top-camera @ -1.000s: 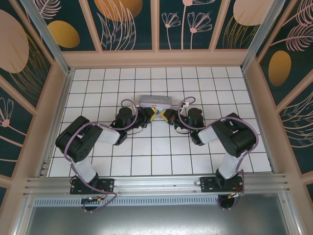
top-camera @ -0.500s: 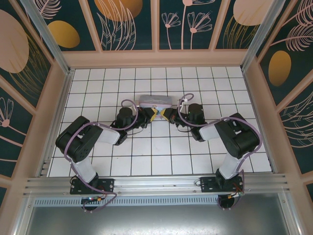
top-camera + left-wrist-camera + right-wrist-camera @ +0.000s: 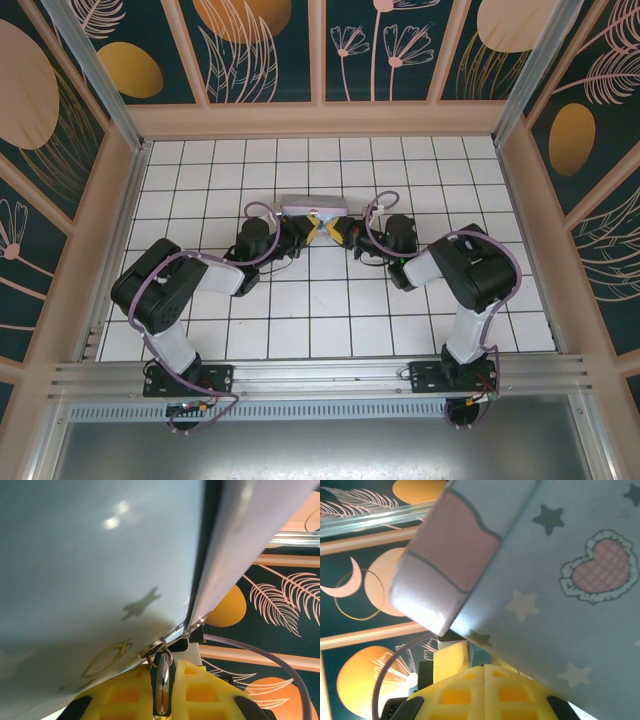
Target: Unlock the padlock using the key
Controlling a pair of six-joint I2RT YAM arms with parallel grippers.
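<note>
Count: two arms bolted at the near edge, the left arm (image 3: pixel 180 285) and the right arm (image 3: pixel 470 275). Each carries one gripper, so two in all, the left gripper (image 3: pixel 312 227) and the right gripper (image 3: pixel 335 233), and one lilac cable each, the left cable (image 3: pixel 258 207) and the right cable (image 3: pixel 371 212). One pastel box (image 3: pixel 315 205) on their far side, one metal clasp (image 3: pixel 170 639) at its edge, one padlock (image 3: pixel 162 682) at that clasp, between two yellow fingers (image 3: pixel 202 692).

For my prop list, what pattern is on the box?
Pale blue with stars and a pink heart on the box; best in right wrist view.
</note>
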